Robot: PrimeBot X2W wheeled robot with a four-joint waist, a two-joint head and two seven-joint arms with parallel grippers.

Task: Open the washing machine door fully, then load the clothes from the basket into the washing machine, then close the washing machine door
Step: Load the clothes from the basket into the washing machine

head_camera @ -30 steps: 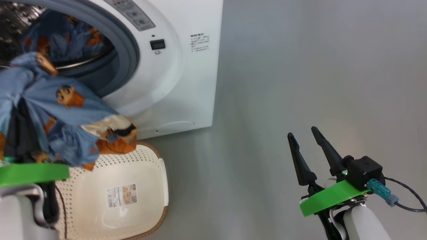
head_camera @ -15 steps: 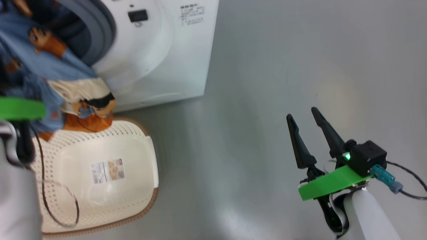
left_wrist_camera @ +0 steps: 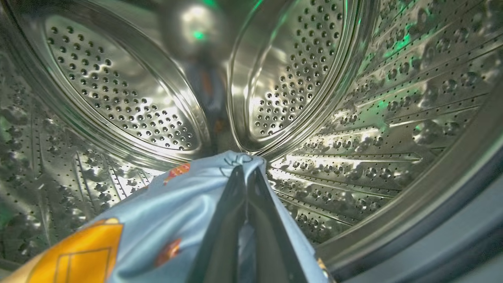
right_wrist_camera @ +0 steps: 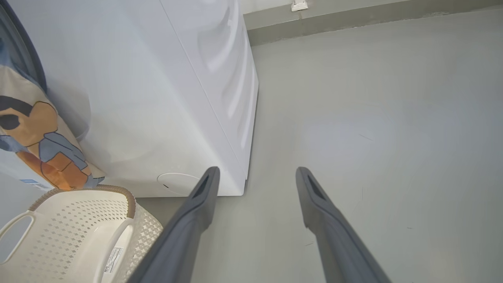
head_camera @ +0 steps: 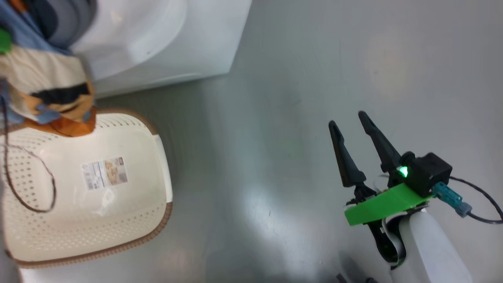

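Observation:
Inside the perforated steel drum of the washing machine, my left gripper is shut on the clothes, light blue fabric with orange prints. The rest of the clothes hangs out of the opening, cream and orange parts dangling just over the back rim of the basket. From the right wrist, the clothes drape down the white front of the washing machine above the basket. My right gripper hovers open over the floor, far right of the basket. The door is out of view.
A thin brown cord loops down across the basket's left side. The round flap sits low on the machine's front. Grey floor stretches between basket and right arm. A wall baseboard runs behind.
The head camera has shifted, sliding the scene up and left. My left arm has carried the clothes forward into the drum opening. The right gripper has stayed open.

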